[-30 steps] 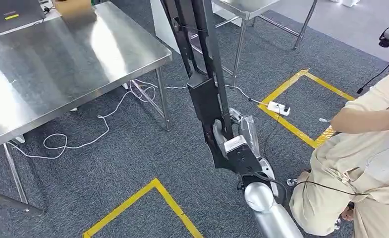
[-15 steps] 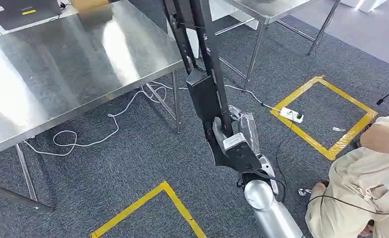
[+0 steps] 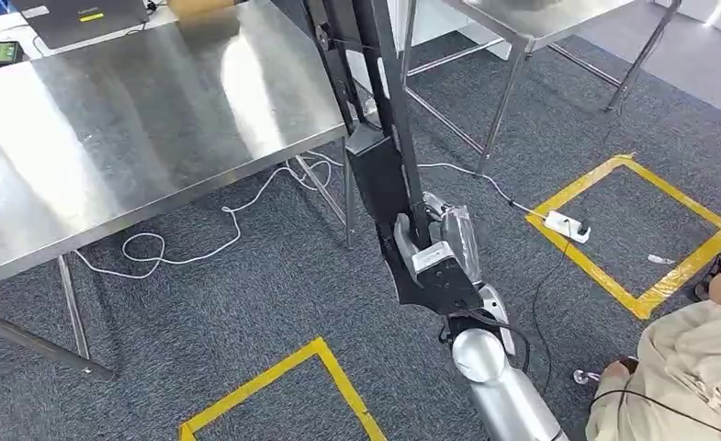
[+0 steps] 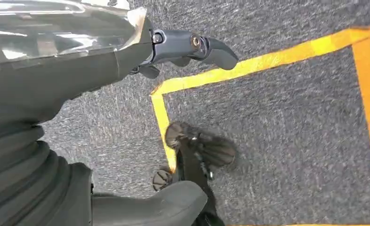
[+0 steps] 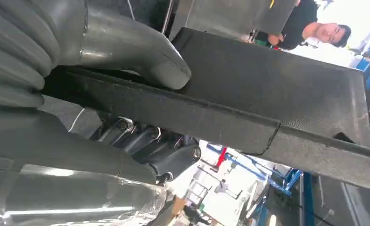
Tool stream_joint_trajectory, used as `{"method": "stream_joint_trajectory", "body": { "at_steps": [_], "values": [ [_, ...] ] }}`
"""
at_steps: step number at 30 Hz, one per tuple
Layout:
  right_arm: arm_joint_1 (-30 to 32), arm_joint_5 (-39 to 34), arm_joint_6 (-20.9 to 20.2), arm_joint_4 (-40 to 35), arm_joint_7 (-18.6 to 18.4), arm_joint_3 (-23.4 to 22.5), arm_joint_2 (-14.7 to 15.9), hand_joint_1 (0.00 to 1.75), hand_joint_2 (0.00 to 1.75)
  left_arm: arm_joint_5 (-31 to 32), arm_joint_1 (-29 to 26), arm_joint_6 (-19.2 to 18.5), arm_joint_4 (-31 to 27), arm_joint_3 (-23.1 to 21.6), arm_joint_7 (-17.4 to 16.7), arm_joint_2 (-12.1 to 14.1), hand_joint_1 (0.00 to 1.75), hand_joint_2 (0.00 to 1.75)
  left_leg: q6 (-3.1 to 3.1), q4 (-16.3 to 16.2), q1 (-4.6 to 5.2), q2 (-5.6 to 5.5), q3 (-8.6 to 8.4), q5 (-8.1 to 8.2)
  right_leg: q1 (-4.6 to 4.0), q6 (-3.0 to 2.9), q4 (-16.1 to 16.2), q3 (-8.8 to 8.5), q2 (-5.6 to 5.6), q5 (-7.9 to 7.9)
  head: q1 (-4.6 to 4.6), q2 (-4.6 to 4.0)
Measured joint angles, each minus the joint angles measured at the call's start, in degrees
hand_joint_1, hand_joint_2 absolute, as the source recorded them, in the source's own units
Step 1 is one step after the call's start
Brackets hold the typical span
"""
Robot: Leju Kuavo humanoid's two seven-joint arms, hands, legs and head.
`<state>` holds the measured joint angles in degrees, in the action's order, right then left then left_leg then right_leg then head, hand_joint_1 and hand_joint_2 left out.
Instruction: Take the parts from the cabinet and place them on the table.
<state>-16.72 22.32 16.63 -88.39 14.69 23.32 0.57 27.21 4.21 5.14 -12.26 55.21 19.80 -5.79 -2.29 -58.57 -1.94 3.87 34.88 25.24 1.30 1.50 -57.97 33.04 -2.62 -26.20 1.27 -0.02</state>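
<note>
At 5 o'clock of the head view, the right hand (image 3: 434, 262) grasps the long black part (image 3: 375, 138), which extends toward 12 o'clock, just beside the steel desk (image 3: 127, 119) edge. Left hand (image 4: 192, 47): fingers apart, holding nothing, above the carpet floor (image 4: 291, 122).

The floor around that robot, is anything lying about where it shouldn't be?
A white cable snakes loose over the carpet under the steel table, and a white power strip lies across the yellow tape square. Both look like trip hazards. The right hand grips a long black part.
</note>
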Motion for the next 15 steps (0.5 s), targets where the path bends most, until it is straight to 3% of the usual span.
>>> {"method": "stream_joint_trajectory", "body": {
  "at_steps": [1, 2, 4, 5, 6, 7, 8, 9, 10, 11, 13, 14, 15],
  "values": [
    [0.0, 0.0, 0.0, 0.0, 0.0, 0.0, 0.1, 1.75, 1.75, 0.0, 0.1, -0.1, 0.0, 0.0, 0.0, 0.1, 0.00, 1.75, 1.09, -0.2, 0.02, -1.11, 0.14, -0.08, 0.14, 0.31, 0.2, -0.08, -0.31, -0.04, -0.31, 0.02],
    [0.1, 0.0, 0.1, 0.0, 0.0, 0.0, 0.1, 1.75, 1.75, 0.0, 0.1, -0.1, 0.0, 0.0, 0.0, 0.1, 0.00, 1.75, 1.56, -0.2, 0.35, -1.37, 0.32, 0.09, 0.03, 0.63, 0.5, -0.42, -0.82, -0.11, -0.72, 0.02],
    [0.2, 0.0, 0.3, -0.1, 0.0, 0.0, 0.1, 1.75, 1.75, 0.0, 0.0, -0.1, 0.0, 0.0, 0.0, 0.1, 0.00, 1.75, 2.88, 0.3, 0.91, -2.59, 0.01, -0.35, -0.30, 1.80, 0.7, -0.70, -1.92, -0.26, -0.63, 0.02],
    [0.2, 0.1, 0.4, -0.2, 0.0, 0.0, 0.1, 1.75, 1.75, 0.1, 0.0, -0.1, 0.0, 0.0, 0.0, 0.0, 0.00, 1.75, 3.43, 0.6, 0.70, -2.91, -0.23, -0.63, 0.35, 1.82, -0.4, -0.12, -0.86, -0.87, -0.70, 0.00],
    [0.3, 0.2, 0.7, -0.3, -0.1, 0.1, 0.1, 1.75, 1.75, 0.2, 0.0, -0.2, 0.0, 0.0, -0.1, 0.0, 0.00, 1.75, 3.99, 0.7, 0.69, -3.32, -0.23, -0.62, 0.34, 1.41, -2.8, 0.93, 0.48, -2.36, -0.85, 0.02],
    [0.3, 0.4, 1.0, -0.3, -0.1, 0.1, 0.2, 1.75, 1.75, 0.4, 0.0, -0.2, 0.0, 0.0, -0.1, 0.0, 0.00, 1.75, 4.53, 0.7, 0.73, -3.72, -0.20, -0.67, 0.37, 0.87, -7.3, 3.05, 1.27, -4.45, -1.03, 0.00],
    [0.4, 0.4, 1.0, -0.3, -0.2, 0.1, 0.4, 1.75, 1.75, 0.5, 0.1, -0.3, 0.0, 0.0, -0.1, 0.0, 0.00, 1.75, 4.62, 0.7, 0.82, -4.36, -0.21, -0.62, 0.37, 0.56, -12.2, 5.45, 1.75, -6.26, -1.05, 0.00],
    [0.7, 0.6, 1.1, -0.3, -0.3, 0.1, 0.5, 1.75, 1.75, 0.5, 0.1, -0.3, 0.0, 0.0, -0.1, 0.0, 0.00, 1.75, 4.71, 0.7, 0.93, -5.00, -0.21, -0.56, 0.29, 0.57, -16.3, 7.70, 2.00, -7.55, -1.05, 0.00],
    [1.0, 0.7, 1.1, -0.3, -0.5, 0.1, 0.7, 1.75, 1.75, 0.6, 0.1, -0.3, 0.0, 0.0, -0.1, 0.0, 0.00, 1.75, 4.73, 0.7, 1.06, -5.73, -0.24, -0.55, 0.13, 0.88, -18.0, 8.75, 2.26, -7.62, -1.07, 0.00],
    [1.2, 0.7, 1.1, -0.3, -0.5, 0.0, 0.8, 1.75, 1.75, 0.7, 0.1, -0.3, 0.0, 0.0, -0.1, 0.0, 0.00, 1.75, 4.73, 0.6, 1.19, -6.44, -0.28, -0.54, 0.03, 1.22, -16.6, 8.37, 2.41, -6.66, -1.01, 0.00],
    [1.2, 0.7, 1.2, -0.5, -0.5, 0.0, 0.9, 1.75, 1.75, 0.9, 0.1, -0.5, 0.0, 0.0, -0.1, 0.0, 0.00, 1.75, 4.69, 0.6, 1.32, -7.81, -0.45, -0.51, -0.10, 1.87, -7.7, 4.33, 2.97, -2.58, -1.05, 0.02],
    [1.2, 0.7, 1.2, -0.6, -0.5, 0.0, 0.9, 1.75, 1.75, 1.0, 0.1, -0.5, 0.0, 0.0, -0.1, 0.0, 0.00, 1.75, 4.59, 0.6, 1.31, -8.42, -0.51, -0.46, -0.10, 1.88, -2.4, 1.77, 4.31, -0.66, -1.07, 0.00],
    [1.2, 0.7, 1.2, -0.7, -0.5, 0.0, 0.9, 1.75, 1.75, 1.0, 0.1, -0.5, 0.0, 0.0, -0.1, -0.1, 0.00, 1.75, 4.34, 0.4, 1.74, -8.94, -0.38, -0.33, -0.35, 1.38, 0.0, 0.86, 5.78, -0.14, -1.03, 0.00]
  ]
}}
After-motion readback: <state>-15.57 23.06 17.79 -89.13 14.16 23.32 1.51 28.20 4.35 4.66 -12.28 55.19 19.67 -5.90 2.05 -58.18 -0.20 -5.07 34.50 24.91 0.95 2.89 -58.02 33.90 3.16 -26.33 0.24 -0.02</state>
